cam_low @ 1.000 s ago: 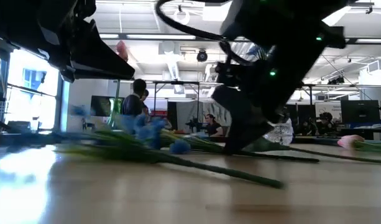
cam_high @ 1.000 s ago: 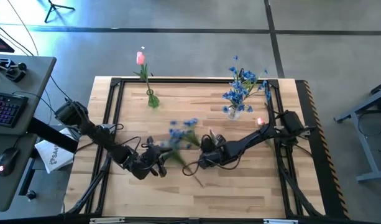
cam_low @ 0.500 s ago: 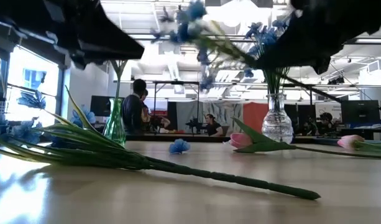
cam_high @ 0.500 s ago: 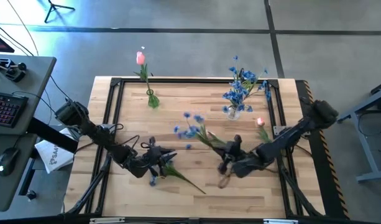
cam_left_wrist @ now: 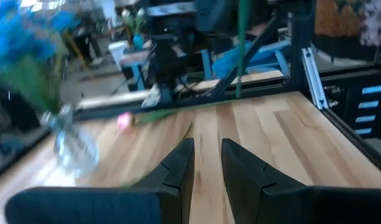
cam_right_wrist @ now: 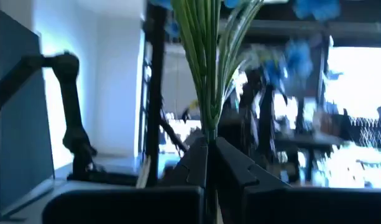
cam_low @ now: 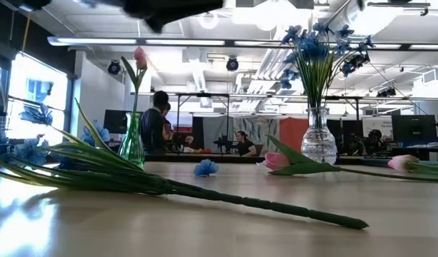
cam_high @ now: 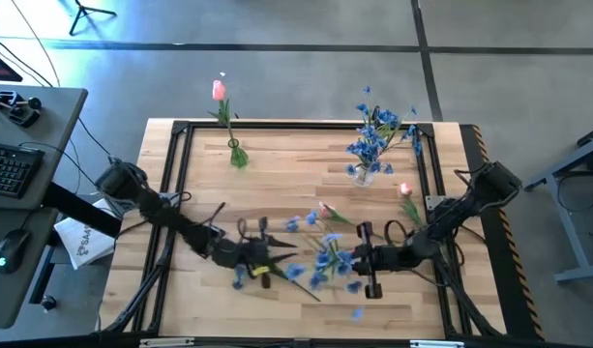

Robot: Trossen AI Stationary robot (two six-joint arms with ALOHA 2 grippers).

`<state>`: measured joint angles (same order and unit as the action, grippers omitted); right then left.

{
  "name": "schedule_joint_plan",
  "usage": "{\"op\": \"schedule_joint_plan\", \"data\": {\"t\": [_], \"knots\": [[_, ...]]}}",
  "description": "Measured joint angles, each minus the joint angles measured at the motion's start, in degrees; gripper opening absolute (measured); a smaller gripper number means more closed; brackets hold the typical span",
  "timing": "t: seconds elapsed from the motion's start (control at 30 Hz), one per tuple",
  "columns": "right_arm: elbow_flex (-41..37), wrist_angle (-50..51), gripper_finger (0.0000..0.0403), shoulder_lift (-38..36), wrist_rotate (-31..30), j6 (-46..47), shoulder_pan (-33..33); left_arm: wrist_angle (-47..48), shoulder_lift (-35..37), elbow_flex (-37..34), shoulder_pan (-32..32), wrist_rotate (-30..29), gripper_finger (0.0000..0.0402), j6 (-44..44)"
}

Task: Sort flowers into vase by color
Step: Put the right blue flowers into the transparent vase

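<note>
Wooden bench (cam_high: 306, 169) carries all items, described relative to the clear vase (cam_high: 363, 174) of blue sprays near its far right corner. Right end effector (cam_high: 358, 260), nearer the front edge than this vase, is clamped on the green stem of a blue flower spray (cam_high: 327, 256) held above the bench. Left end effector (cam_high: 267, 259), farther left, has fingers slightly parted, gripping nothing; another blue spray (cam_low: 97, 171) lies on the bench beside it. Green vase (cam_high: 237, 153), far left of the clear one, holds a pink tulip (cam_high: 219, 91). Two more pink tulips (cam_high: 404, 190) lie just before the clear vase.
</note>
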<state>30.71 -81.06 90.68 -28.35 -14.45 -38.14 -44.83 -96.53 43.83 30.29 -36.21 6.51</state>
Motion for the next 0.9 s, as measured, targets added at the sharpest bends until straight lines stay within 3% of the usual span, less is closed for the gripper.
{"op": "schedule_joint_plan", "data": {"t": [0.27, 0.57, 0.73, 0.9], "knots": [[6.70, -0.45, 0.0004, 3.49, 7.77, -8.61, 2.55, -0.39, -11.10, 15.22, -3.81, 6.30, 0.0073, 12.51], [7.52, 0.60, 0.0004, 4.16, 10.47, -8.54, 2.74, -0.65, -13.40, 20.48, -6.26, 22.12, 0.0133, 10.15], [7.52, 0.62, 0.0005, 4.16, 10.43, -9.12, 2.74, 0.11, -13.38, 20.52, -5.76, 23.45, 0.0142, 10.53], [7.41, 1.58, 0.0005, 4.30, 9.50, -9.80, 1.72, 6.19, -13.33, 20.61, -5.55, 18.74, 0.0142, 10.18]]}}
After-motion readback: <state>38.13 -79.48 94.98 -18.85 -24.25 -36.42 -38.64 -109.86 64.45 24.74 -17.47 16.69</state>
